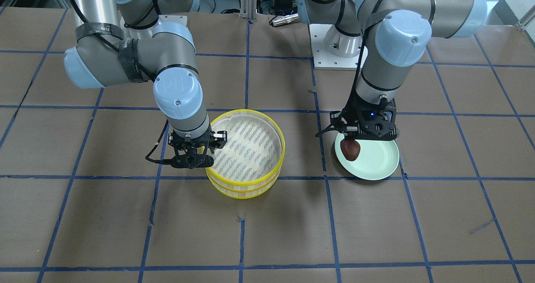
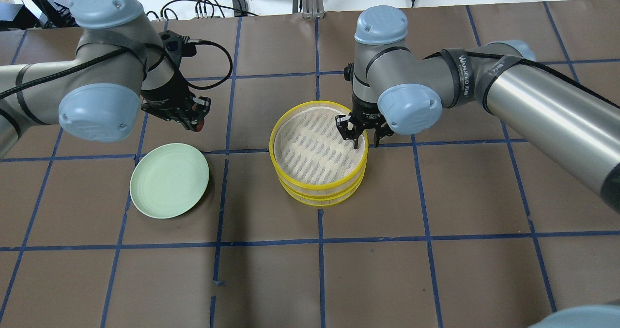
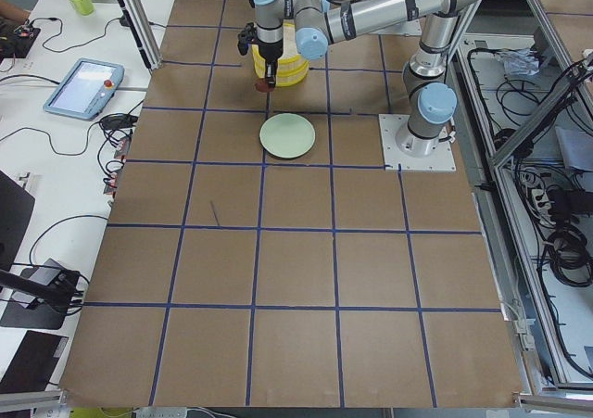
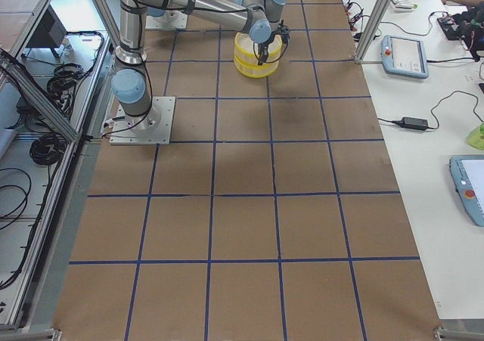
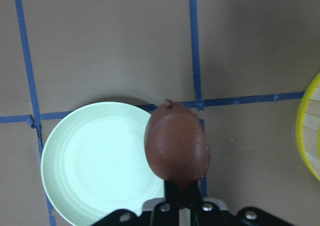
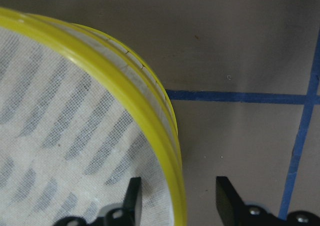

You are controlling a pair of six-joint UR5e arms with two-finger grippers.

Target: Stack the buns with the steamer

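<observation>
My left gripper (image 5: 182, 188) is shut on the dark reddish-brown bun (image 5: 176, 146). It holds the bun above the table, over the edge of the pale green plate (image 5: 95, 161); the bun (image 1: 350, 149) also shows in the front view. The yellow steamer (image 2: 315, 192) is two stacked tiers, and the top one has a white cloth liner with nothing on it. My right gripper (image 2: 361, 136) is open, with one finger (image 6: 134, 196) inside the steamer's rim (image 6: 145, 85) and the other outside it. The white bun is out of view.
The green plate (image 2: 169, 180) lies bare on the brown paper table with blue tape lines, to the left of the steamer in the overhead view. Both arm bases stand at the table's back edge.
</observation>
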